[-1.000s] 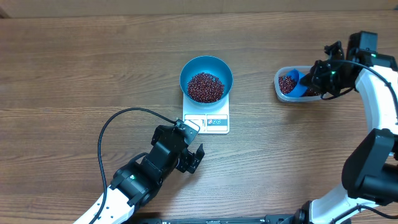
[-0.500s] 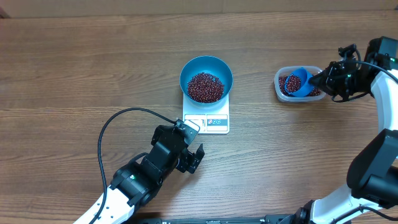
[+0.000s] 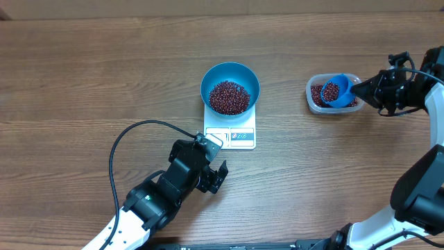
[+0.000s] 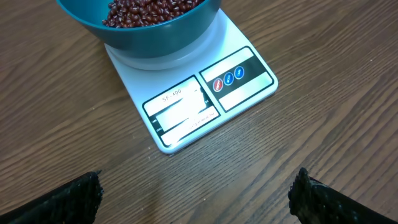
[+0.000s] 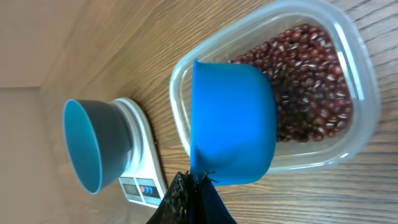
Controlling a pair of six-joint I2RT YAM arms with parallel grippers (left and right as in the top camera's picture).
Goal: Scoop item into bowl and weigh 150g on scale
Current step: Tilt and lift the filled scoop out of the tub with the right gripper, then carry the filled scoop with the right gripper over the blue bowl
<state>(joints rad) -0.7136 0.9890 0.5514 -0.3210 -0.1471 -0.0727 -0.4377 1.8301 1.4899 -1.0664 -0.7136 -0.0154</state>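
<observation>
The blue bowl stands on the white scale mid-table, with a heap of dark red beans in it. My right gripper is shut on the handle of a small blue scoop, which hangs over the clear tub with beans inside it. In the right wrist view the scoop covers part of the tub's beans. My left gripper hovers open just in front of the scale, its fingertips wide apart over bare wood, the bowl above.
A black cable loops over the table left of my left arm. The tub sits near the right edge, a hand's width right of the bowl and scale.
My right gripper has drawn back to the right, and the scoop has come up out of the tub's beans with its mouth now turned upward. The left arm has not moved.
</observation>
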